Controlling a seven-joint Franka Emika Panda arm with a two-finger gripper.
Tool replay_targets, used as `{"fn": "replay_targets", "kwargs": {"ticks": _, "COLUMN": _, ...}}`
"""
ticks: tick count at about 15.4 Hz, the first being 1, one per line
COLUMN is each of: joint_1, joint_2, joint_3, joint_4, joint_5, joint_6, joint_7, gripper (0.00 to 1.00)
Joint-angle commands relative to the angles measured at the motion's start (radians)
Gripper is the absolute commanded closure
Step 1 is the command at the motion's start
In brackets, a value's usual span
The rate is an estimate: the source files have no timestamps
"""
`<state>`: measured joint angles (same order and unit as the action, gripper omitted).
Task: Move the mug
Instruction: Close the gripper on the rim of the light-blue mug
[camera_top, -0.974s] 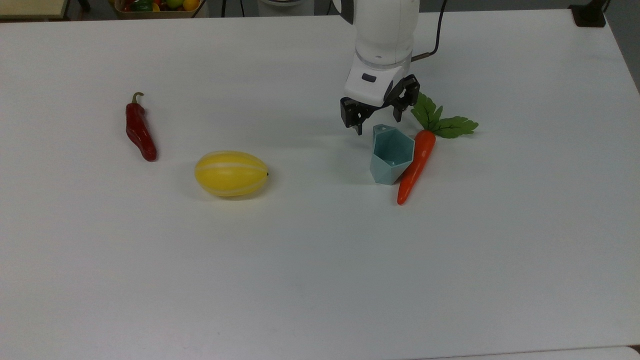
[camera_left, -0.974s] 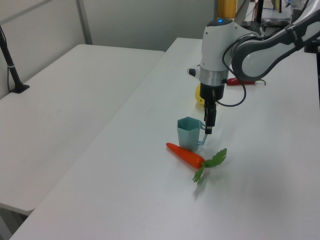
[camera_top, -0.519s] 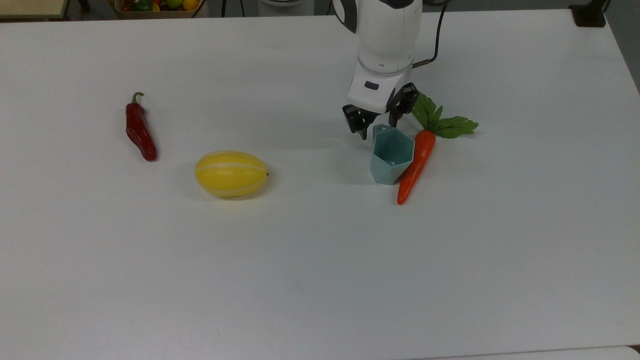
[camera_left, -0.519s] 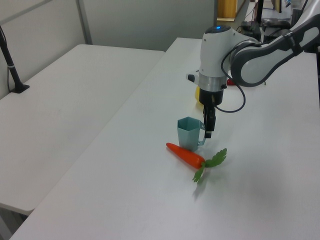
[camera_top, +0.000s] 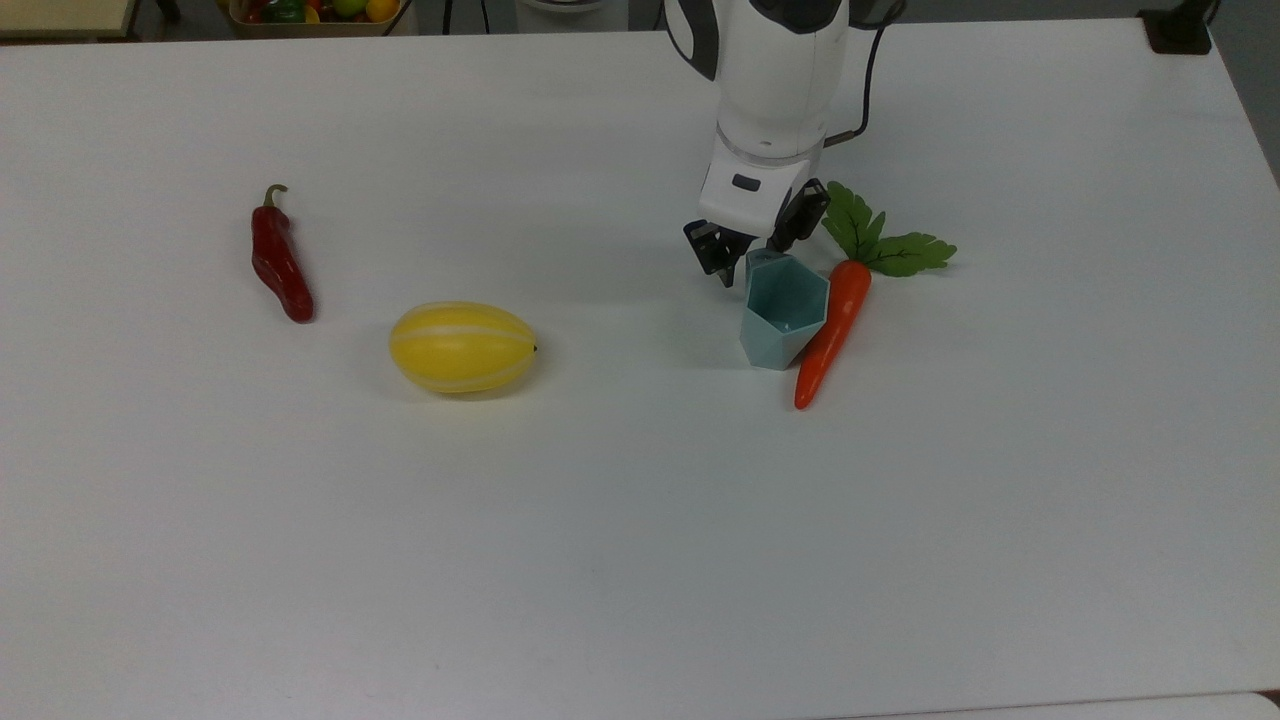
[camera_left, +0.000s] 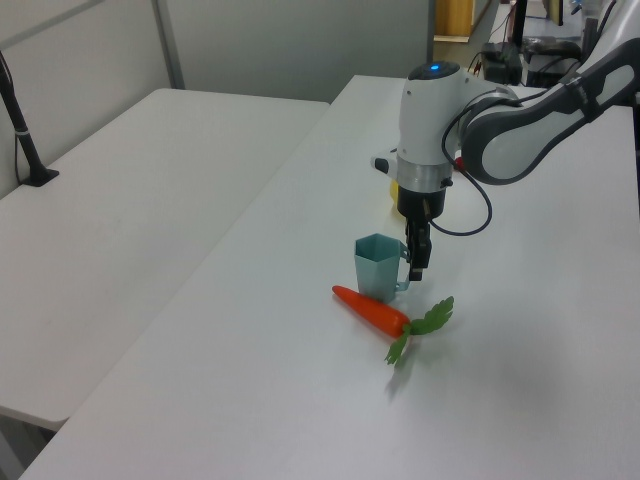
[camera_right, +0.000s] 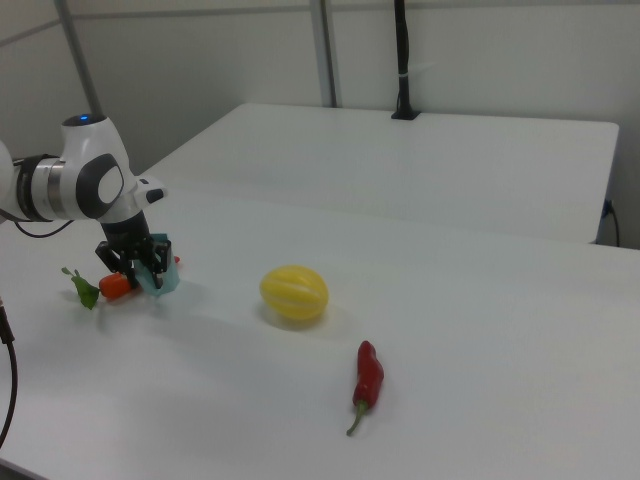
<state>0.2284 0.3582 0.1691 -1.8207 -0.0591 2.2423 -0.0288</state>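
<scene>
Fingers (camera_top: 748, 252) parted astride mug (camera_top: 783, 312) handle | handle partly hidden | carrot (camera_top: 832, 328) touching mug

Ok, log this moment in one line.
gripper: open, astride mug handle | mug: upright on table, beside carrot | phase: before grasp

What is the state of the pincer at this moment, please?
Pincer: open, its fingers on either side of the mug's handle, holding nothing.
</scene>
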Motion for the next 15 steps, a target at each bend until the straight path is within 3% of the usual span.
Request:
{"fn": "replay_targets", "kwargs": {"ticks": 1, "joint_1": 0.011, "joint_2": -0.008, "joint_3": -0.003, "joint_4": -0.025, "joint_5": -0.021, "joint_6": 0.066, "joint_7": 0.023, "gripper": 0.57}}
{"fn": "replay_targets", "kwargs": {"ticks": 7, "joint_1": 0.011, "joint_2": 0.001, "joint_3": -0.003, "joint_4": -0.026, "joint_5": -0.022, "joint_6": 0.066, "joint_7": 0.023, "gripper": 0.74}}
{"fn": "replay_targets", "kwargs": {"ticks": 11, "joint_1": 0.009, "joint_2": 0.001, "joint_3": -0.003, "joint_4": -0.026, "joint_5": -0.025, "joint_6": 0.066, "joint_7": 0.023, "gripper": 0.99}}
{"fn": "replay_targets", "kwargs": {"ticks": 15, "joint_1": 0.009, "joint_2": -0.002, "joint_3": -0.002, "joint_4": -0.025, "joint_5": -0.025, "joint_6": 0.066, "joint_7": 0.024, "gripper": 1.0}}
